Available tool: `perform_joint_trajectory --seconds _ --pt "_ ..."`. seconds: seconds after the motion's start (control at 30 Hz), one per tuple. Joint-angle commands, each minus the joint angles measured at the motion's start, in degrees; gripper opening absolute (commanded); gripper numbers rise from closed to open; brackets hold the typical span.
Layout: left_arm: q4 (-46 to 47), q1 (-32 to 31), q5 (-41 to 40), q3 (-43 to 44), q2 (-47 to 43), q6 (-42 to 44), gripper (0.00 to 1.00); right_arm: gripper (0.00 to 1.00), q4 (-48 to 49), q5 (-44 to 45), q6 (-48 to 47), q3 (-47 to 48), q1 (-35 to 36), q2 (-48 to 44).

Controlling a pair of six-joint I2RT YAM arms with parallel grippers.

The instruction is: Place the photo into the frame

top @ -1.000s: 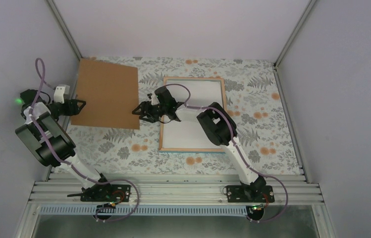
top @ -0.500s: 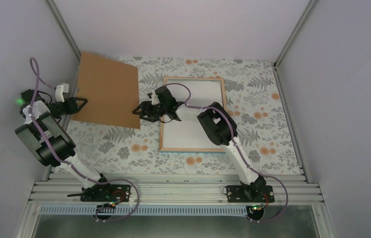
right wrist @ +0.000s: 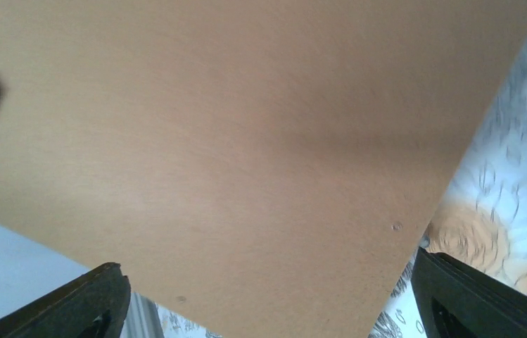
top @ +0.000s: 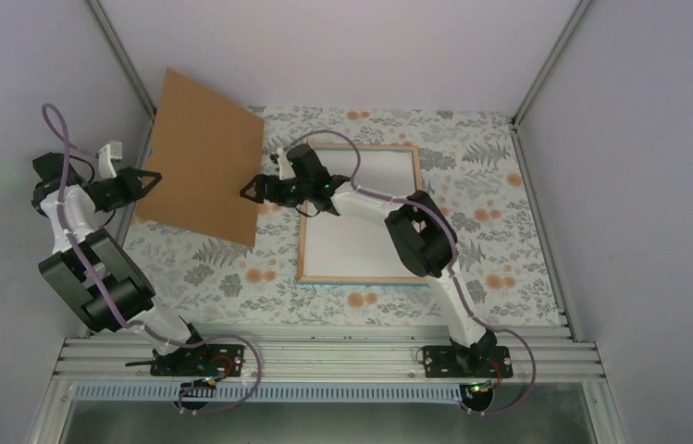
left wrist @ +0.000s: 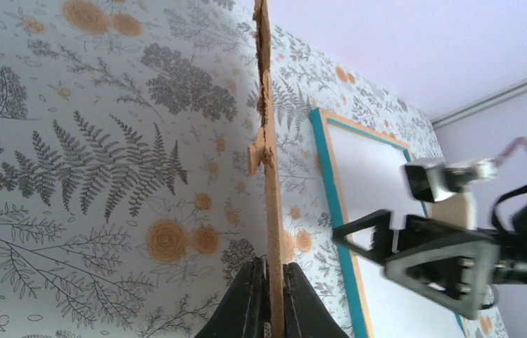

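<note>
From above, the left gripper (top: 143, 178) has its jaws closed on the left edge of a plain brown backing board (top: 199, 166), which is raised off the floral tabletop (top: 490, 240) and tilted, its far corner up against the back wall. The right gripper (top: 252, 190) sits just at the board's right edge. The frame (top: 358, 278) lies flat on the tabletop to the right of the board, wood-coloured back up, with a sliver of teal along its near side. The photo (top: 352, 250) lies inside its rim, plain white side up, partly crossed by the right arm. In the left wrist view, the board is seen edge-on, rising upright from between the two clamped black fingers (left wrist: 250, 310), and the frame's teal edge and the right gripper show beyond it. In the right wrist view, the brown board fills nearly everything. The right jaws are spread wide, one finger (right wrist: 70, 303) at each lower corner, gripping nothing.
</note>
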Motion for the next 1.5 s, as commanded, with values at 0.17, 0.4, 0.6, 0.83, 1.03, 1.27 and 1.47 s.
perform_joint_trajectory --seconds 0.17,0.4,0.6,0.83,1.03,1.27,1.47 --pt "-1.8 0.3 10.2 7.1 -5.7 -3.8 0.02 1.0 -8.6 15.1 -30.5 0.0 -2.2 -17.5" --pt "-2.4 -0.9 19.3 10.6 -10.5 -4.0 0.02 1.0 -2.1 -1.6 -36.9 -14.8 -10.4 -32.4" --pt "-10.0 -3.2 30.4 16.7 -11.4 1.2 0.02 1.0 -8.9 -18.6 -35.0 -11.5 -18.5 -33.7" --pt "-33.2 -7.4 38.6 29.4 -8.5 19.3 0.03 0.99 2.0 -25.9 -21.7 -15.3 -24.0 -37.9" --pt "-33.2 -8.5 40.2 29.0 -11.1 18.5 0.02 0.95 20.0 -30.9 -4.3 -19.6 -24.2 -38.2" --pt "-31.8 -9.1 42.2 28.0 -12.7 16.1 0.02 0.86 33.2 -30.5 7.4 -19.6 -23.4 -35.3" --pt "-30.8 -9.1 42.4 26.9 -14.0 14.6 0.02 0.82 36.4 -26.1 11.2 -21.1 -23.4 -32.2"
